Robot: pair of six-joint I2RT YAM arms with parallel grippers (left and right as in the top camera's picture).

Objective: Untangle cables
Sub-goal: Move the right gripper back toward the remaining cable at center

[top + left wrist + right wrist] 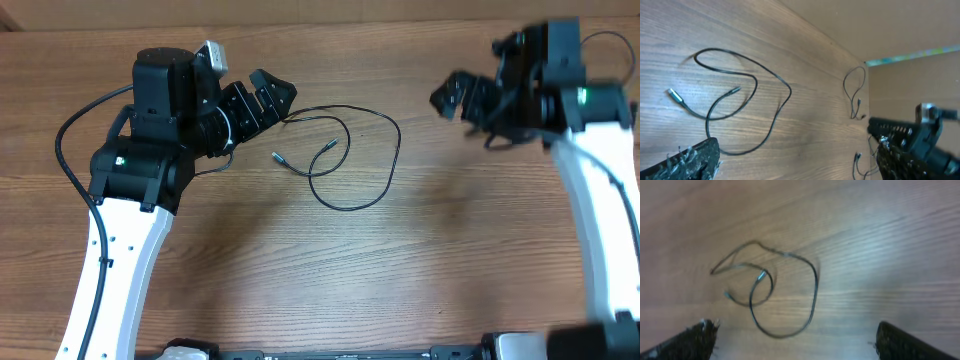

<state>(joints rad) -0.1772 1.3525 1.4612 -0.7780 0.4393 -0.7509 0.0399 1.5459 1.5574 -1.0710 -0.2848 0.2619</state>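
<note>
Overhead, the cables (398, 138) lie in loose loops on the surface (300, 280), just ahead of the left jaws and well apart from the right jaws. Both stand spread and empty. The cords look light and limp, so pinching near a plug tip (277, 156) seems best.

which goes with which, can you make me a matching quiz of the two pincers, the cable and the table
1 left pincer
2 right pincer
3 cable
4 table

A brown wood grain
B thin, black, loosely looped
C open, next to the cable
D open, apart from the cable

Pairs: 1-C, 2-D, 3-B, 4-A
</note>
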